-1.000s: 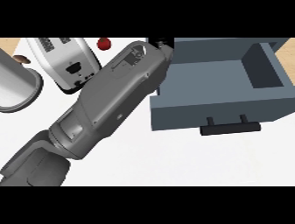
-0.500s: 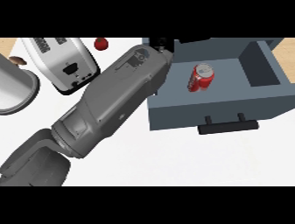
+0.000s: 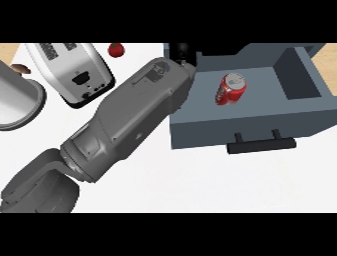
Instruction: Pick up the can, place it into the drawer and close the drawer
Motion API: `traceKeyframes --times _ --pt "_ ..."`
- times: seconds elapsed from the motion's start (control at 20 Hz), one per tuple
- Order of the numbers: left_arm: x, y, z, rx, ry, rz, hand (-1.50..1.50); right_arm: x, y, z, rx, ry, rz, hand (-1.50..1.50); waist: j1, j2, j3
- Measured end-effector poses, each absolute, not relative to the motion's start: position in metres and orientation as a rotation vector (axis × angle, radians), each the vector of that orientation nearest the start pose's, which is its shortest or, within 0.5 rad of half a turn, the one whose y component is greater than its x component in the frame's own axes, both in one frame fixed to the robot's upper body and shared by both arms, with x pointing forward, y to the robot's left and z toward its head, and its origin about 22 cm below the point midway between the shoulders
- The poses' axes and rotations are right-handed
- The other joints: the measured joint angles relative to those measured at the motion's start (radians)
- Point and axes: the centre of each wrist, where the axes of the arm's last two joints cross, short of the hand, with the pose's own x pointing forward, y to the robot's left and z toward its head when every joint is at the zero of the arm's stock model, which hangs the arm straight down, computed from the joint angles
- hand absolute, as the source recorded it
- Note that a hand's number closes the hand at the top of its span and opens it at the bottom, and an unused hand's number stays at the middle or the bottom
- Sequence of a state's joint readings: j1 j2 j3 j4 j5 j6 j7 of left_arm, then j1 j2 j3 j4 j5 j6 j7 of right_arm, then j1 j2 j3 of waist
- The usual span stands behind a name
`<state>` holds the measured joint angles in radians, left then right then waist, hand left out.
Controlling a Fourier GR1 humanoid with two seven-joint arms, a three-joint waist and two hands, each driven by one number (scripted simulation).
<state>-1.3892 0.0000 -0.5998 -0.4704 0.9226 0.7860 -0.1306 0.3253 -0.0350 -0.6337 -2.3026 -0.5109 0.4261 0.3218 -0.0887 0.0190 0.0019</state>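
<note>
The small red aluminium drink can (image 3: 231,90) stood upright on the floor of the open blue-grey drawer (image 3: 304,117), at about two o'clock from the long grey forearm (image 3: 130,120). Only a dark scrap of the hand (image 3: 181,51) showed beyond the wrist at the drawer's back corner, so I could not tell whether its fingers were apart or together. The can looked light, thin-walled and slick, best taken round its middle, while the drawer's black bar handle (image 3: 261,146) at six o'clock seemed the place to push.

One grey forearm (image 3: 130,125) slants from the near left up toward the far middle. Only a black scrap of its hand (image 3: 181,50) shows at the far end, fingers hidden.
</note>
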Motion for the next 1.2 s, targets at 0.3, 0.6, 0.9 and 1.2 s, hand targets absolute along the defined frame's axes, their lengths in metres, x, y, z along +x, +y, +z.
traceKeyframes --times 0.3,0.6,0.9,1.2 --pt "0.419 -0.012 0.165 0.047 -1.658 0.095 -1.50 0.093 -0.354 0.138 -0.165 -1.860 -0.029 -1.50 -0.003 0.001 0.000" --pt "0.418 -0.015 0.169 0.002 -1.698 0.113 -1.50 0.104 -0.350 0.158 -0.285 -1.961 0.179 -1.50 0.007 0.003 0.000" --pt "0.415 -0.020 0.176 -0.015 -1.738 0.123 -1.50 0.121 -0.332 0.168 -0.387 -2.020 0.337 -1.50 0.029 0.001 0.000" --pt "0.416 -0.024 0.186 -0.034 -1.742 0.132 -1.50 0.142 -0.306 0.174 -0.491 -2.012 0.485 -1.50 0.055 -0.003 -0.001"
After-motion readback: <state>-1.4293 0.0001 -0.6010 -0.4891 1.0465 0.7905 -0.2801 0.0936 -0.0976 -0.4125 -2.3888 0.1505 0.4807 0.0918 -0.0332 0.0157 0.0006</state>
